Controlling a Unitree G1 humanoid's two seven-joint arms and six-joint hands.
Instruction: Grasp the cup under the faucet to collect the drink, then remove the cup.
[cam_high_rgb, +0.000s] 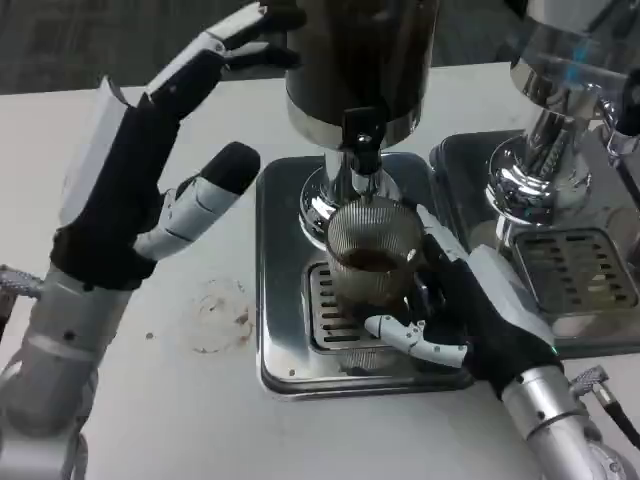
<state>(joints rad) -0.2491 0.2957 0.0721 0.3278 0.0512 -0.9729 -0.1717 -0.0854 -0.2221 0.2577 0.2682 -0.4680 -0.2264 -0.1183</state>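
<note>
While right hand (455, 305) grips cup (374, 250) under faucet (360, 145), no writing legible.

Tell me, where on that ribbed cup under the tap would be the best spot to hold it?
Probably around the ribbed side wall of the cup, below the rim, coming from the right, where the right hand already wraps it. The faucet hangs right above the open top, blocking a grasp from overhead.

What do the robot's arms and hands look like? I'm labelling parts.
Both forearms are silver metal cylinders with knurled connectors. The left hand and right hand have white back plates, black palms and white-and-black fingers; a green light glows near the right wrist.
</note>
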